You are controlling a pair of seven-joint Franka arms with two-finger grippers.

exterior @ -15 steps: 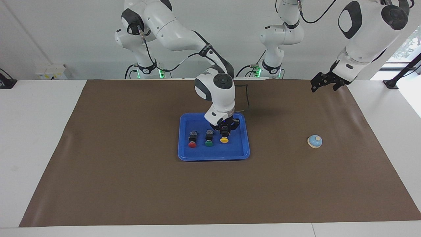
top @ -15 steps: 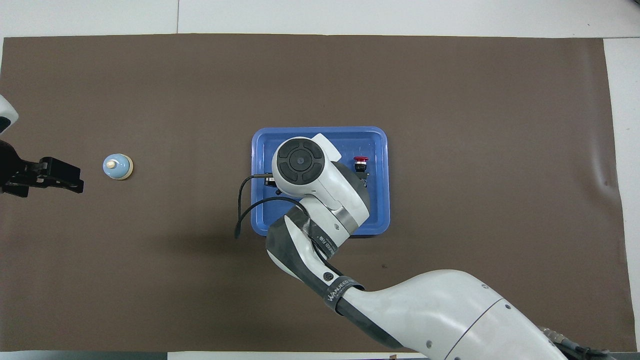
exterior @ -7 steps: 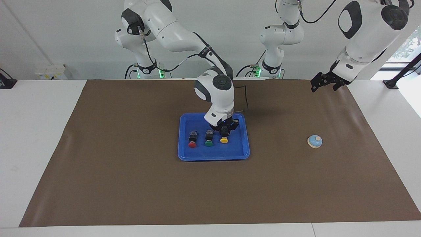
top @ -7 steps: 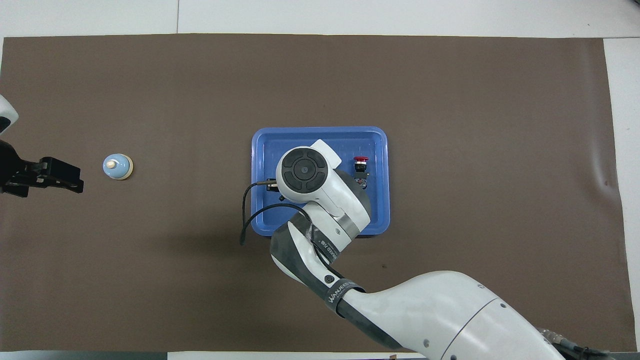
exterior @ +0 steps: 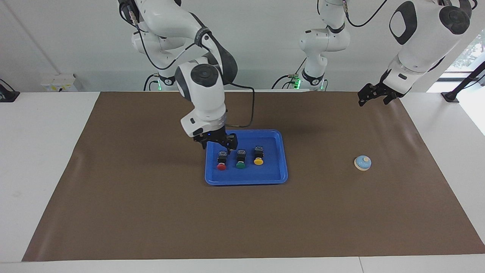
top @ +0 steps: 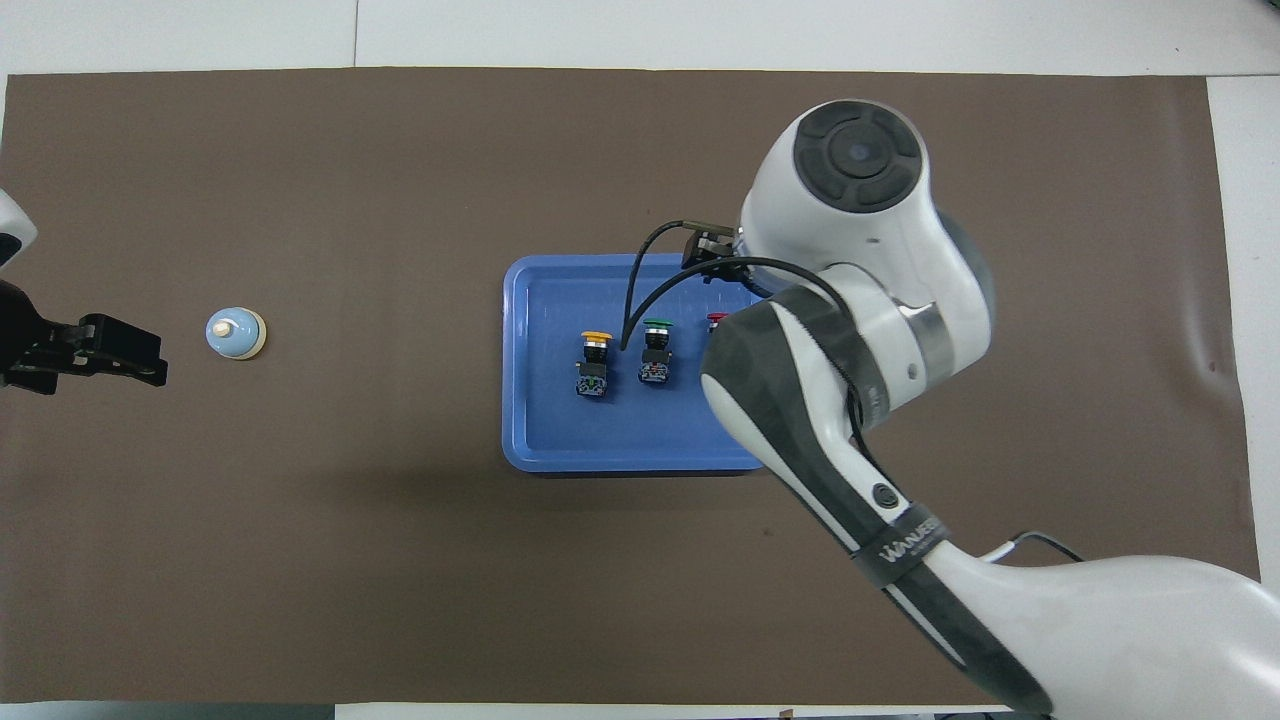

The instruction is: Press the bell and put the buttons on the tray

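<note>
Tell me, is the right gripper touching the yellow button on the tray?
Apart. The facing view shows the right gripper raised over the tray's corner beside the red button, with the green button between it and the yellow button.

A white surface (exterior: pixel 45 125) carries a wide brown mat (exterior: pixel 151 212), slightly wrinkled at its edges. A plain white wall (exterior: pixel 75 38) rises above. A white socket box (exterior: pixel 58 82) sits at its foot; a bright window (exterior: pixel 468 53) glows at 1 end.
</note>
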